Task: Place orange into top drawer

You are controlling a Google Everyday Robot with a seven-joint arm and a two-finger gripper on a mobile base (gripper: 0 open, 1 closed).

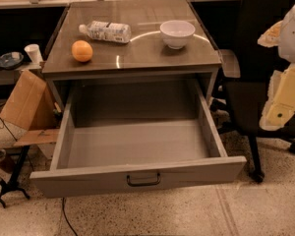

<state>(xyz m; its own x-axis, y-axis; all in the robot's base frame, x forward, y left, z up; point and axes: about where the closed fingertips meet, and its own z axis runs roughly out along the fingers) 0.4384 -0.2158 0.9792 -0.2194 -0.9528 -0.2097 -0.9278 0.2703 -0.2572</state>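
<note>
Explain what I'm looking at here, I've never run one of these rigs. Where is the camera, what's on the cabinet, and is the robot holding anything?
The machine is a wheeled robot with one arm that ends in a two-finger gripper. You have a single camera view, looking down at the front of a grey cabinet.

On the cabinet top sit three things. The orange is near the left front corner. A plastic bottle lies on its side behind it, and a white bowl stands to the right.

Below, the top drawer is pulled wide open toward the camera, with its dark handle at the centre of the front panel.

The pale white and cream shape at the right edge looks like the arm's gripper, hanging in front of a black office chair. It is well away from the orange, which is not held.
</note>
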